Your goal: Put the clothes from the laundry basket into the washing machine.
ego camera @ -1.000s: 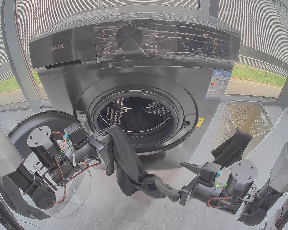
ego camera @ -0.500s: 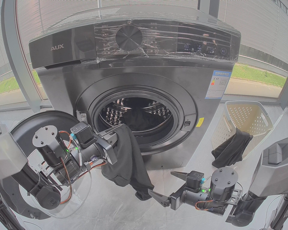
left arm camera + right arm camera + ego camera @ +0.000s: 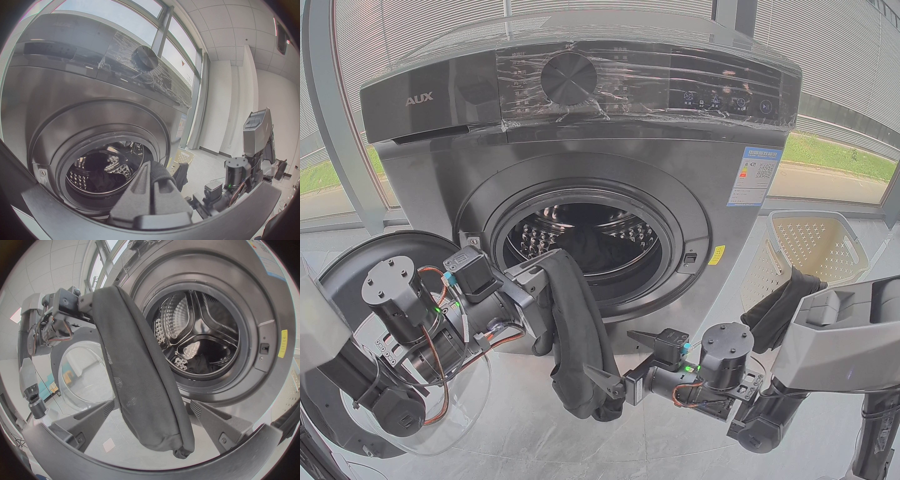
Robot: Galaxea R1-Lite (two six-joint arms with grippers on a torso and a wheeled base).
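left gripper (image 3: 545, 267) clamped on black garment (image 3: 578, 337) just outside washing machine (image 3: 456, 169) opening, right gripper (image 3: 615, 359) spread wide around its hanging end, laundry basket (image 3: 819, 240) beside machine

Head camera: high, facing forward and down at the washing machine (image 3: 581, 162) front, with the drum opening (image 3: 584, 247) mid-frame and both arms low and near. Left wrist camera: low, tight behind the left gripper (image 3: 149, 165), looking up at that opening from its hinge side. Right wrist camera: lower still, looking up between the right gripper (image 3: 151, 402) fingers. All three share the opening and the dark garment (image 3: 137, 365) hanging before it.
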